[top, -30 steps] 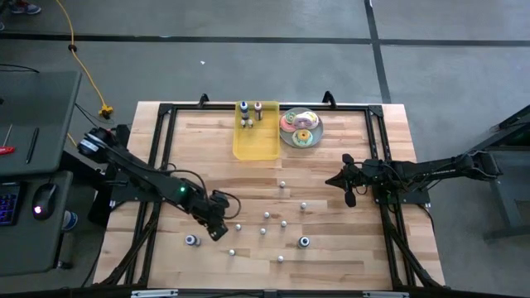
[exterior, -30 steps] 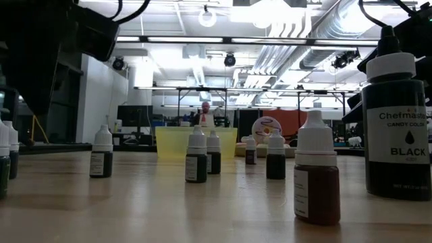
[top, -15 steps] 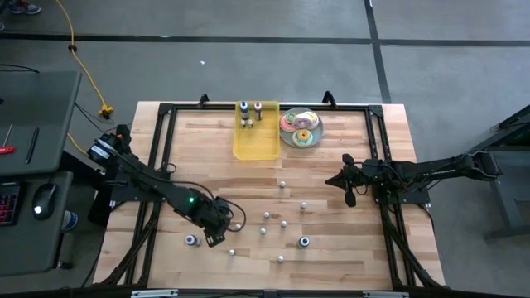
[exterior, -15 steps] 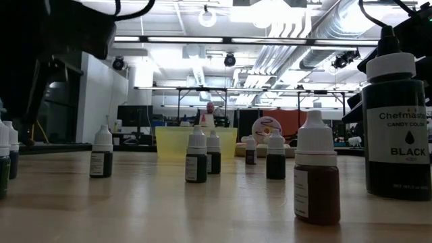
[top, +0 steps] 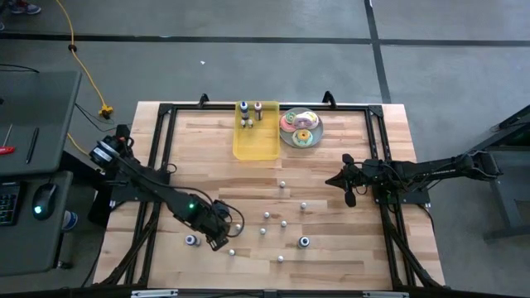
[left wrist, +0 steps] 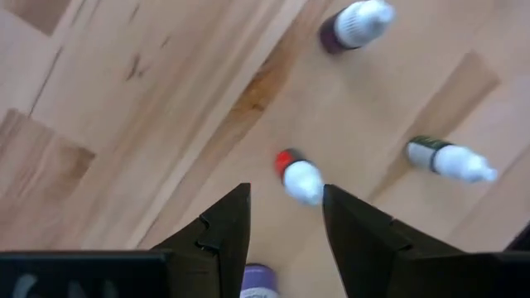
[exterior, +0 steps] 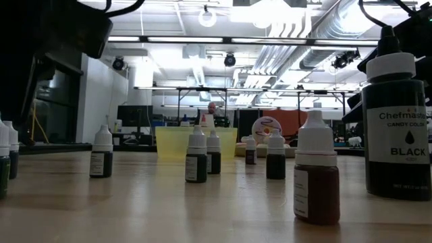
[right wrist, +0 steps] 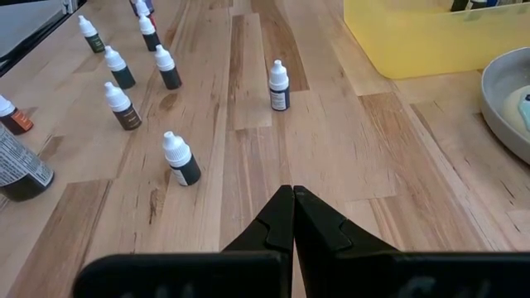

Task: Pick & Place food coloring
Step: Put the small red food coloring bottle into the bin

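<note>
- Down near the front-left of your wooden worktop [top: 331, 248], the left gripper [left wrist: 286, 217] hangs with jaws apart, holding nothing, right over a red-labelled food coloring bottle [left wrist: 298, 176].
- Right gripper [right wrist: 292, 207] waits at the right side, jaws pinched together.

Lab: exposed ceiling ducts [exterior: 317, 27], workbenches

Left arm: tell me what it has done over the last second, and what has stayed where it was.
The left gripper has travelled toward the table's near edge, from beside the scattered food coloring bottles to a spot over the nearer ones, its fingers open above a red-labelled bottle. It has gripped nothing. The right gripper stays shut and parked at the right side; the bottles, yellow tray and doughnut plate have not shifted.
</note>
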